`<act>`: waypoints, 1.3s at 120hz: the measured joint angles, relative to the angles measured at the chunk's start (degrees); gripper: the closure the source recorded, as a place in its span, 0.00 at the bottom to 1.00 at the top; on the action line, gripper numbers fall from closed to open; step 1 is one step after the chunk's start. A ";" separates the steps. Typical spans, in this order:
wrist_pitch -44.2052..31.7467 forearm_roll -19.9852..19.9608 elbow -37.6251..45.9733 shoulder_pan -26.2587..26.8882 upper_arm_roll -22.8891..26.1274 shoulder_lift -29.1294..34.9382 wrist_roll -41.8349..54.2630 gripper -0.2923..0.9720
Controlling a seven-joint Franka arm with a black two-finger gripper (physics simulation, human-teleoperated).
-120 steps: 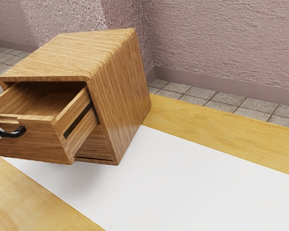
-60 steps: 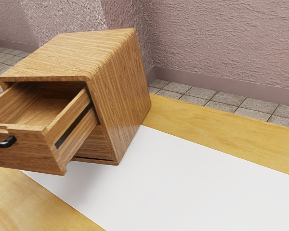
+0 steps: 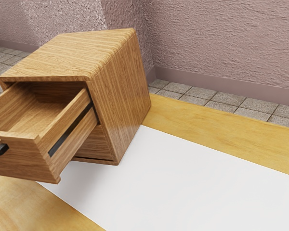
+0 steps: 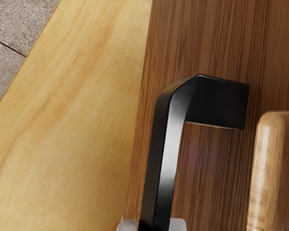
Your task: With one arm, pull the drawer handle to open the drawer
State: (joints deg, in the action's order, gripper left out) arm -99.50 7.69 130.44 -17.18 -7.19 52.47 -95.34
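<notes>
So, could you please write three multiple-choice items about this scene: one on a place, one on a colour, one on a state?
1. Where is the cabinet in the exterior view?
A) left half
B) right half
C) lower right corner
2. What colour is the drawer handle?
A) white
B) black
C) red
3. The top drawer is:
A) shut
B) taken out
C) pulled open

Answers:
1. A, it stands against the exterior view's left edge.
2. B, the wrist view shows a black bar.
3. C, its inside is visible.
</notes>
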 joint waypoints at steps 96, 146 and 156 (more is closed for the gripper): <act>0.64 0.00 2.54 -1.10 1.25 4.58 -0.21 0.80; 2.09 -0.68 -12.58 -0.10 3.30 -7.80 -0.23 0.47; 3.89 -1.19 -24.23 1.09 2.90 -20.19 -0.19 0.39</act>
State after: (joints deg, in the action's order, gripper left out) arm -95.60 6.50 106.22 -16.09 -4.30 32.28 -95.54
